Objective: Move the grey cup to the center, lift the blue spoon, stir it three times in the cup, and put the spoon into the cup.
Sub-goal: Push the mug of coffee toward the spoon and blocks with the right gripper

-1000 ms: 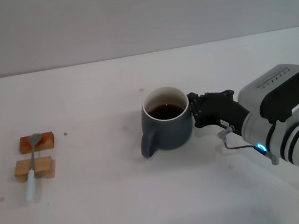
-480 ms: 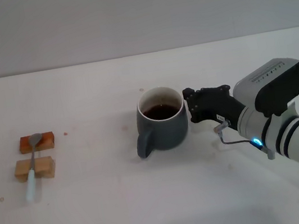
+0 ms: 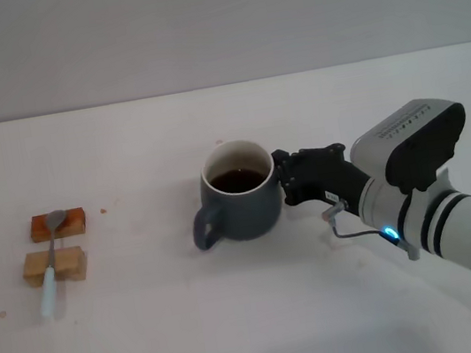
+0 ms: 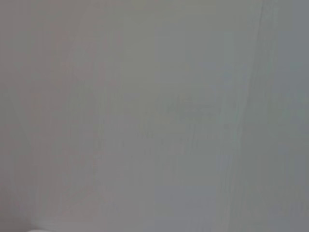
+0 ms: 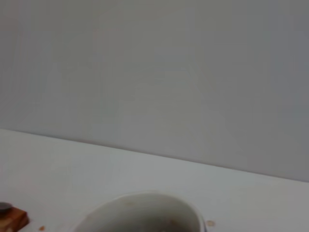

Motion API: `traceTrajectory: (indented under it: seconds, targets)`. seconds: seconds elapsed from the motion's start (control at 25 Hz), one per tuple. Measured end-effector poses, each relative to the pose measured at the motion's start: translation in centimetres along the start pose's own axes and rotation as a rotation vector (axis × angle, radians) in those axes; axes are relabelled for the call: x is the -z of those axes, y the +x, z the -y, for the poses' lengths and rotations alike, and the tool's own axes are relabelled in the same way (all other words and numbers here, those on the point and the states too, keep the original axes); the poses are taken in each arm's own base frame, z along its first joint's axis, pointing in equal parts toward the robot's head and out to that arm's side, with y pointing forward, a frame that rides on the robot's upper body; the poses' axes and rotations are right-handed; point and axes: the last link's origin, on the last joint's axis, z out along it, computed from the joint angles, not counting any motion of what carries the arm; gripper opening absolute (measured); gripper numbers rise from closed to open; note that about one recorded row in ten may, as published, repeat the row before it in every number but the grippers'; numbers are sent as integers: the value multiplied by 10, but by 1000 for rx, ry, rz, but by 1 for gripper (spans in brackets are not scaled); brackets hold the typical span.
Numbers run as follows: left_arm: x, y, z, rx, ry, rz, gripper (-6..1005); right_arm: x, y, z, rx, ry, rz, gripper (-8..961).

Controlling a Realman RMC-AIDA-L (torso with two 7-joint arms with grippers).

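Note:
The grey cup stands upright on the white table near the middle, dark liquid inside, its handle turned to the front left. My right gripper is pressed against the cup's right side at table height. The cup's cream rim fills the lower edge of the right wrist view. The blue spoon lies at the far left across two wooden blocks, bowl on the far block, pale handle towards the front. My left gripper is out of view; the left wrist view shows only a grey wall.
Two small brown wooden blocks hold the spoon at the left; a corner of one block shows in the right wrist view. A grey wall stands behind the table's far edge.
The right gripper and the cup have moved to the left together, towards the table's middle. The spoon and blocks have not moved.

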Motion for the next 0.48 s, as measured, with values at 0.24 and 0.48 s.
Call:
traceTrajectory:
  seconds: [0.24, 0.48]
  targets:
    - [2, 1, 1, 1, -1, -10, 801, -1, -1, -7, 6, -20, -3, 33]
    - [4, 1, 1, 0, -4, -12, 801, 1, 3, 9, 0, 28, -15, 34]
